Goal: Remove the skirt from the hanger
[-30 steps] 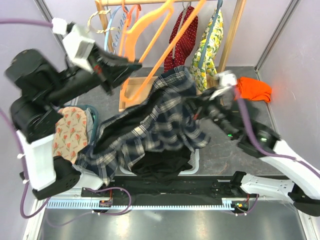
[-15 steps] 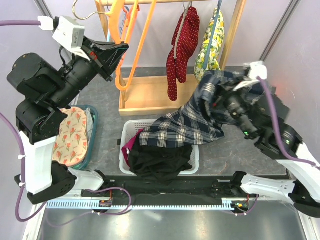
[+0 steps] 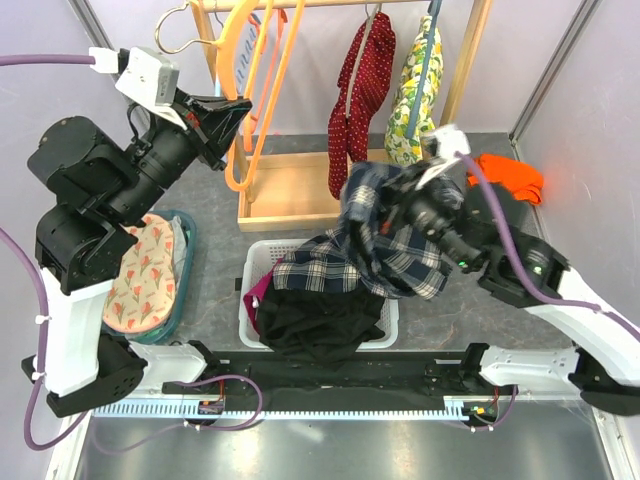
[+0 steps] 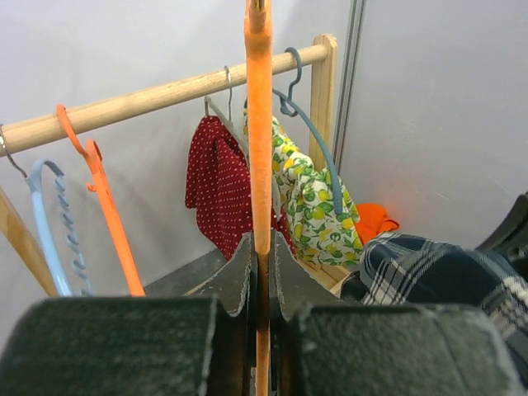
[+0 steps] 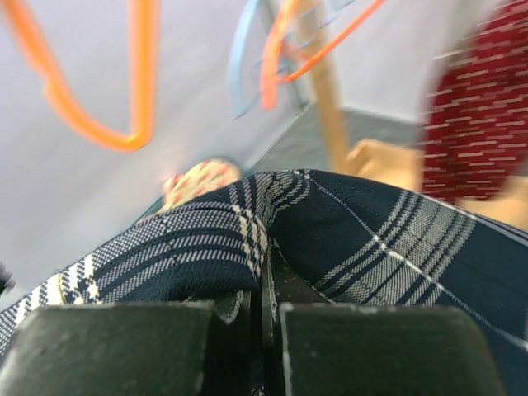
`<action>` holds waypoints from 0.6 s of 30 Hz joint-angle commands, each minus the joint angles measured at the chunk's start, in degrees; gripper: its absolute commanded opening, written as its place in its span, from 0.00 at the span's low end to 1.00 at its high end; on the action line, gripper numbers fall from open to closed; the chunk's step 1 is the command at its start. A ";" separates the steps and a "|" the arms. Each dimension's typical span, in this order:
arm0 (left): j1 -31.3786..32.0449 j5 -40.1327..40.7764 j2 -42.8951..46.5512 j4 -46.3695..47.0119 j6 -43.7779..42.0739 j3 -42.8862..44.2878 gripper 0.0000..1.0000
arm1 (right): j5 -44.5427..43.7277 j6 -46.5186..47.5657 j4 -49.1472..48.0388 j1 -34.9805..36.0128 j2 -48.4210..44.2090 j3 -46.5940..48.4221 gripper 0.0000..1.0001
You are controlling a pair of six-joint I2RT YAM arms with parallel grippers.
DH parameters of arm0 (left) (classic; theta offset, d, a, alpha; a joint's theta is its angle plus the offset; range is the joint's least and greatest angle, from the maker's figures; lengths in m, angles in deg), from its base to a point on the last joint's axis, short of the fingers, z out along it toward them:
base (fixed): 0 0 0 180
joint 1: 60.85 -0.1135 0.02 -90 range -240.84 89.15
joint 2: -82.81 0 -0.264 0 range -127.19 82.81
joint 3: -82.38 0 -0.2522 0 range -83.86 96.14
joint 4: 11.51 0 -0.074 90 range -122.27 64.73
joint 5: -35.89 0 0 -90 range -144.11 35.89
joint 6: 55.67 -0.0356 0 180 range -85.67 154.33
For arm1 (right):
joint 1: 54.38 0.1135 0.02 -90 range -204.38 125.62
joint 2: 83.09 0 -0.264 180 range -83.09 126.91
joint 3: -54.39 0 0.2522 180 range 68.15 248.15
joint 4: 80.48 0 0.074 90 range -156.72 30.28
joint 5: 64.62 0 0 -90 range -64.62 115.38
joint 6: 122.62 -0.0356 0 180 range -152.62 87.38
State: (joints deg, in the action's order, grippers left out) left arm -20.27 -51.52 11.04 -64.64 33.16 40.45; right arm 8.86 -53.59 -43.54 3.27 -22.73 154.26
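The left gripper point(image 4: 261, 247) pinches the hanger point(image 4: 257, 124), the right gripper point(image 5: 266, 276) pinches the skirt point(image 5: 379, 239), so lower it slowly into the basket point(image 3: 244, 310).

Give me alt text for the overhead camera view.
The right end effector holds the plaid skirt bunched over a white basket, clear of the hanger. The left end effector grips that orange hanger beside a wooden rack with other clothes hanging.
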 commanded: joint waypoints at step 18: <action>-0.06 4.18 -0.30 -0.18 -2.79 -5.04 0.02 | 0.14 -4.15 -7.70 7.85 15.06 -6.81 0.00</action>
State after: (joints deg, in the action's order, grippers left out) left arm -20.27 -48.11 10.32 -66.92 31.92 36.16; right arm 5.59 -51.93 -44.72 20.36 -1.79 153.95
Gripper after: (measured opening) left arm 0.056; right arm 0.022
